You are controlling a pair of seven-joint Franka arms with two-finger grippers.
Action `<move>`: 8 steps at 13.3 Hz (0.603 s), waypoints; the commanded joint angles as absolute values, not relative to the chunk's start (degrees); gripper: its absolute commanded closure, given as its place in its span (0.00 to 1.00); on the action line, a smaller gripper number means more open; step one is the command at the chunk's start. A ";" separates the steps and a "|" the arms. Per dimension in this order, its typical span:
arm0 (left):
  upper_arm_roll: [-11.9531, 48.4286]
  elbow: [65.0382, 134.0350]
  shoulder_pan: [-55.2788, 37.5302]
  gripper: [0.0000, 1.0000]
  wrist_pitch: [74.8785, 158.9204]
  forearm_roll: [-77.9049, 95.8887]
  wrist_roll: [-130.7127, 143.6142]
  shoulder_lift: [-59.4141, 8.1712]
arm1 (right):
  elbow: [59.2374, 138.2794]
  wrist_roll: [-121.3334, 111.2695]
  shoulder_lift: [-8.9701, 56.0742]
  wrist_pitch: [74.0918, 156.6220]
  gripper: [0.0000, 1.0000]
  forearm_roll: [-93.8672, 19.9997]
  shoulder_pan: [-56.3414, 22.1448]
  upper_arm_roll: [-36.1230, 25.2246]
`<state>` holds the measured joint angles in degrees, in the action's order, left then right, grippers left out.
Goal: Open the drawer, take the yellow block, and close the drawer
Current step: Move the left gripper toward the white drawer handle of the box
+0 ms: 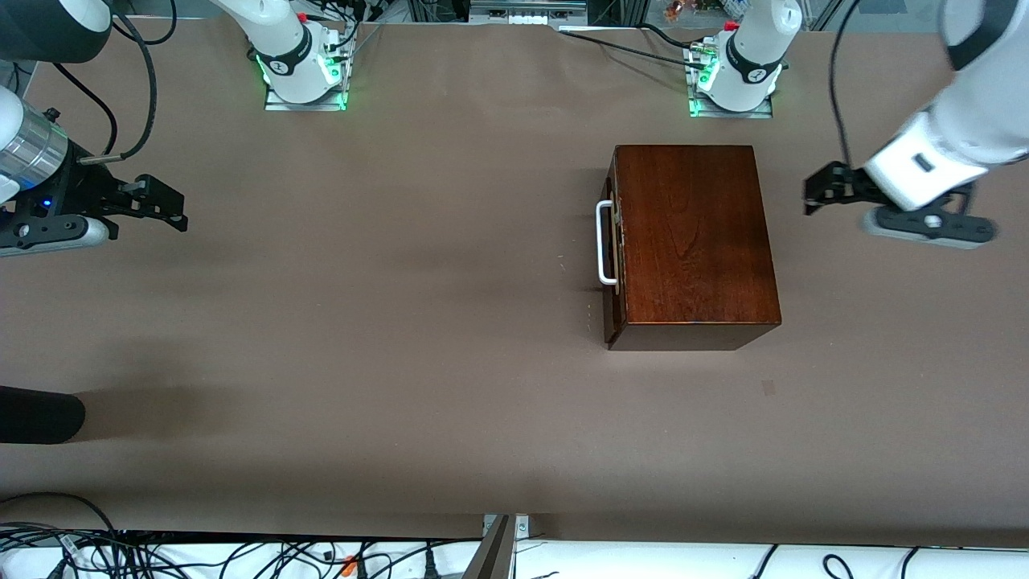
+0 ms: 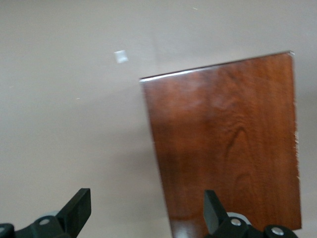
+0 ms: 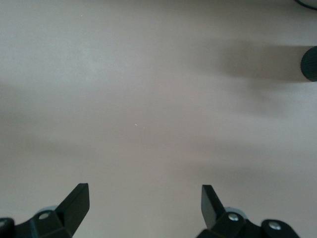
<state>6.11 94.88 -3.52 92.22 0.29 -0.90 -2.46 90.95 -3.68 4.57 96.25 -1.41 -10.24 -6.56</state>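
The drawer (image 1: 615, 241) sits pushed into its dark wooden box (image 1: 691, 237) on the brown desk (image 1: 362, 322). The left gripper (image 1: 813, 193) hangs beside the box, fingers wide. The right gripper (image 1: 173, 207) waits over its end, fingers wide.

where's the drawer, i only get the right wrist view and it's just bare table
Observer: Toward the left arm's end of the table. The drawer is shut inside the wooden box, and its white handle faces the right arm's end.
Operator: yellow block out anywhere
Observer: No, none shows in any view.
Operator: where are the hands
Observer: Both are open. The left hand is over the table beside the box, on the side away from the handle. The right hand is over the table at the right arm's end.
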 commanded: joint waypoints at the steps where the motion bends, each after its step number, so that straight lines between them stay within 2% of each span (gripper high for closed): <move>1: 12.01 92.11 -4.48 0.00 91.14 0.53 2.78 -5.97 | 90.18 -3.25 4.75 95.71 0.00 -2.46 -9.93 -6.50; 4: 19.67 88.00 -6.84 0.00 91.32 0.44 18.67 -11.66 | 90.18 -3.25 4.75 95.71 0.00 -2.46 -9.93 -6.50; 8: 19.51 81.13 -18.96 0.00 92.37 -1.30 33.90 -22.83 | 90.18 -3.25 4.75 95.71 0.00 -2.46 -9.93 -6.50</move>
